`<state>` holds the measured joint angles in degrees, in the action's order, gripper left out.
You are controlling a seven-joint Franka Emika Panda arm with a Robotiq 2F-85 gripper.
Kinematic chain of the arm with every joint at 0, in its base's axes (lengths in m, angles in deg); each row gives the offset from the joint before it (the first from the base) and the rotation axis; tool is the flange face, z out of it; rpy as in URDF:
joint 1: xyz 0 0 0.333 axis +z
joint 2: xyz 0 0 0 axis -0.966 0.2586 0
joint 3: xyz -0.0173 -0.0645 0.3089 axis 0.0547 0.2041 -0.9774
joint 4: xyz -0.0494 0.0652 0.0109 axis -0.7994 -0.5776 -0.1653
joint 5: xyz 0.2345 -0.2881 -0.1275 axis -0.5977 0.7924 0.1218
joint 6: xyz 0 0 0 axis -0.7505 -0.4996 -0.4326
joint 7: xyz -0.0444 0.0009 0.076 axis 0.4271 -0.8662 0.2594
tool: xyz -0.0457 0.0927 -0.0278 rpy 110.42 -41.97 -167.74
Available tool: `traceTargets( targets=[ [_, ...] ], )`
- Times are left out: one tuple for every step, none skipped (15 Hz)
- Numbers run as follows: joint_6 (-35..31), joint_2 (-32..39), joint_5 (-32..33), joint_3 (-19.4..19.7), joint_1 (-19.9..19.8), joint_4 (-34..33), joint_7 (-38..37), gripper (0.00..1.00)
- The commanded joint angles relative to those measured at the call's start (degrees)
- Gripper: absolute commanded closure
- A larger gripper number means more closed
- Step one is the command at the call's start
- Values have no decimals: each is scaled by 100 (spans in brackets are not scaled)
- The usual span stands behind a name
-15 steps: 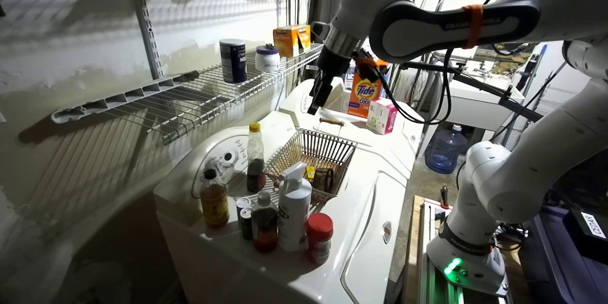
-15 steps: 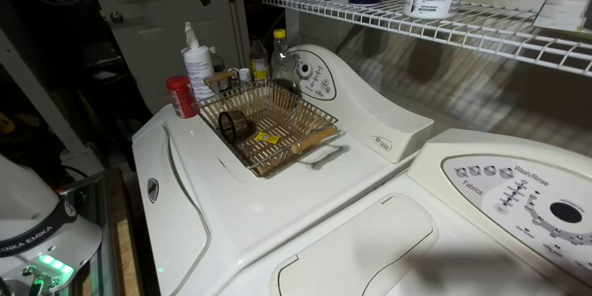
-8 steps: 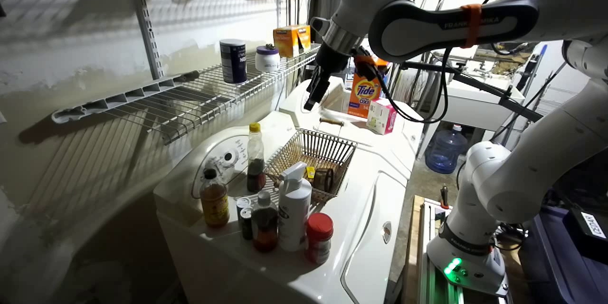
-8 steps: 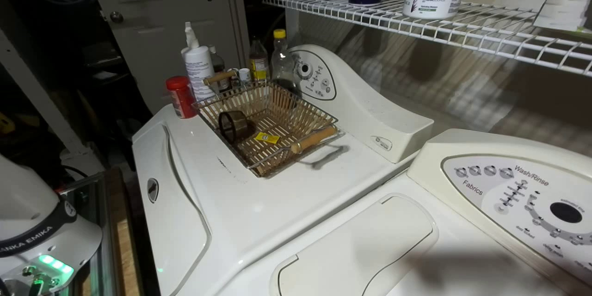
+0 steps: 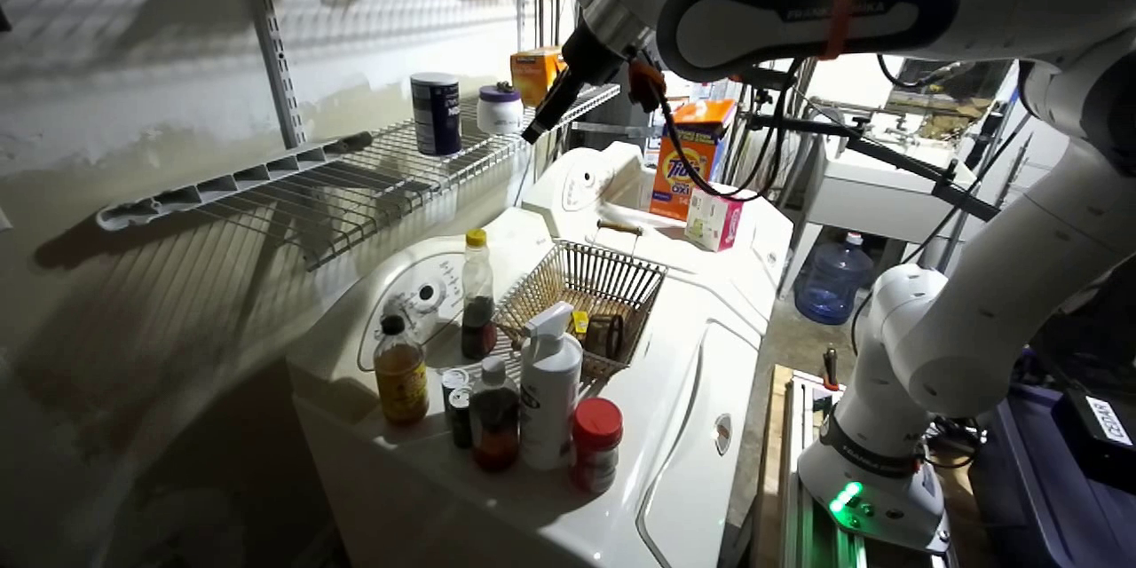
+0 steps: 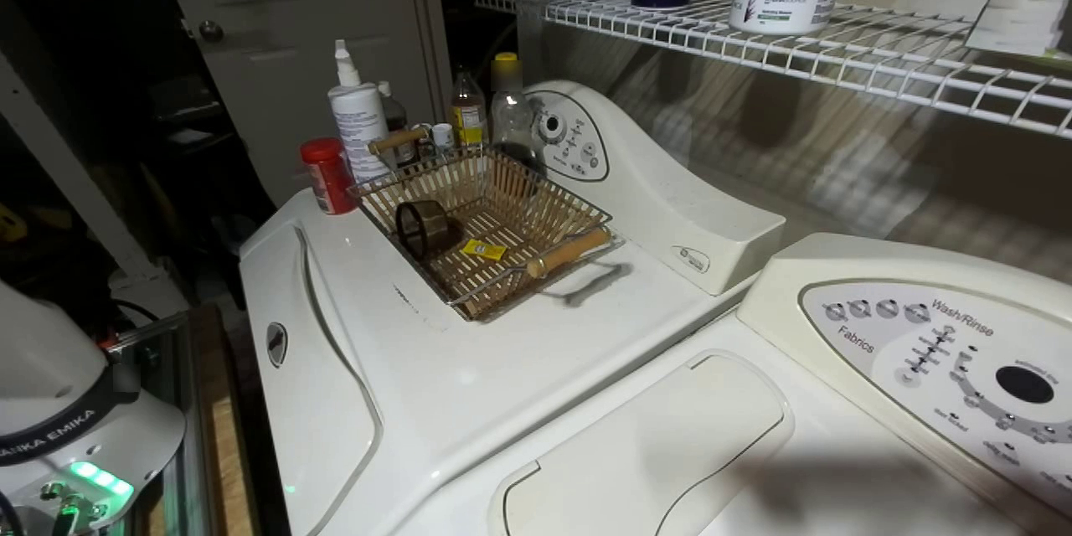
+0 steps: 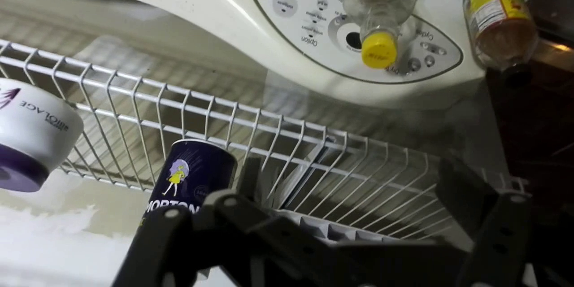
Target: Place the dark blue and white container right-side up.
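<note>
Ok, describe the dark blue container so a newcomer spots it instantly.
Find the lower white wire shelf on the wall. On it, next to a squat white jar with a purple lid, stands the dark blue container. Unlike that jar or the shelf's orange box, it's a tall dark cylinder, its MORTON lettering upside down.

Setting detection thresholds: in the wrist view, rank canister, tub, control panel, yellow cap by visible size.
1. Control panel
2-3. Canister, tub: unsure; hand hides part of the canister, frame edge crops the tub.
4. Yellow cap
</note>
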<state>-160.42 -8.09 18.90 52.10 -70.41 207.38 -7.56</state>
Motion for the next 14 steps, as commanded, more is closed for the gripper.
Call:
traceTargets(
  targets=[
    [-30,833,-300,89,-31,-953,-50,0],
    [-30,998,-347,105,-54,-1148,-85,0],
    [-52,1180,-384,125,-79,-1360,-119,0],
    [-46,1349,-455,149,-88,-1562,-91,0],
    [-147,1518,-516,172,-114,-1745,-34,0],
    [-180,1678,-500,167,-165,-1933,-84,0],
    [-220,1825,-487,164,-208,-2100,-118,0],
    [-239,1975,-435,162,-261,-2272,-177,0],
    [-216,2100,-429,159,-300,-2424,-204,0],
    [-247,2216,-405,157,-343,-2548,-236,0],
    [-234,2321,-401,154,-378,-2675,-266,0],
    [-219,2414,-408,150,-411,-2798,-288,0],
    [-212,2498,-404,147,-439,-2900,-327,0],
    [-202,2578,-420,145,-466,-3006,-359,0]
  ],
)
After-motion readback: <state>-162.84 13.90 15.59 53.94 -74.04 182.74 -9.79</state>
